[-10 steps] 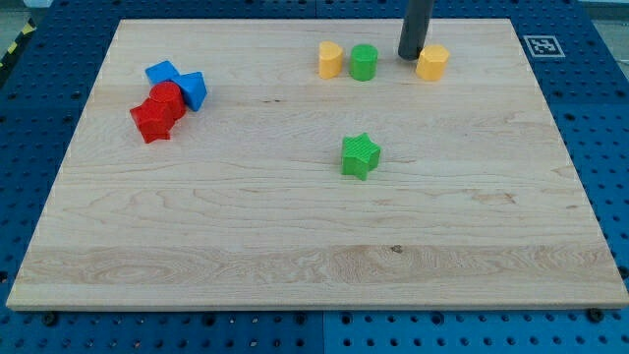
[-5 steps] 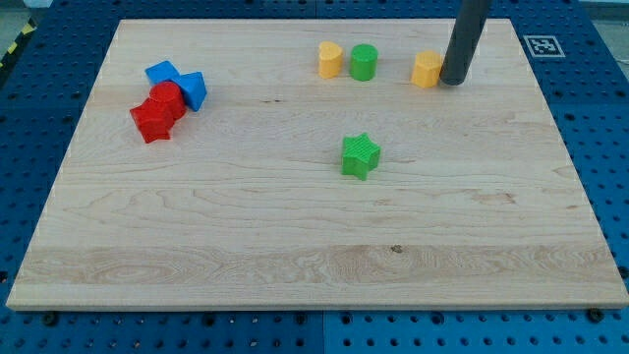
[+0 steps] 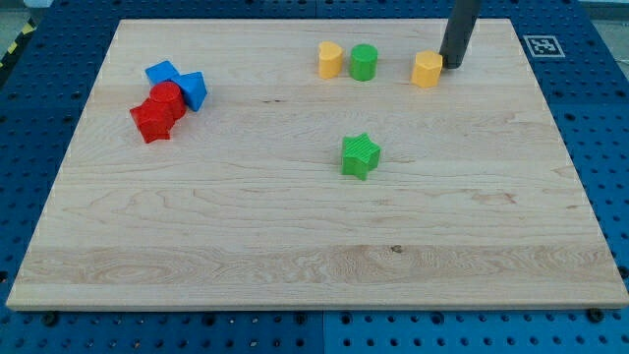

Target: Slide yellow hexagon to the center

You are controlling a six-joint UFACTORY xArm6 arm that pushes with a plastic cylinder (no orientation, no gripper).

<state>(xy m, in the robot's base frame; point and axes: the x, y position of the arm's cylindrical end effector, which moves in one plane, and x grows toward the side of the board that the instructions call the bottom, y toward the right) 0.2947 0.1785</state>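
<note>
The yellow hexagon (image 3: 427,70) sits near the view's top, right of the middle. My tip (image 3: 454,64) stands just to its upper right, touching or nearly touching its right edge. The dark rod rises from there out of the view's top.
A second yellow block (image 3: 329,59) and a green cylinder (image 3: 364,61) stand side by side left of the hexagon. A green star (image 3: 360,155) lies near the board's middle. Two blue blocks (image 3: 178,82) and two red blocks (image 3: 158,112) cluster at the upper left. The wooden board (image 3: 295,246) ends close behind my tip.
My tip went from the hexagon's left side around to its right side, then drew back a little toward the view's top. The hexagon shifted slightly to the left.
</note>
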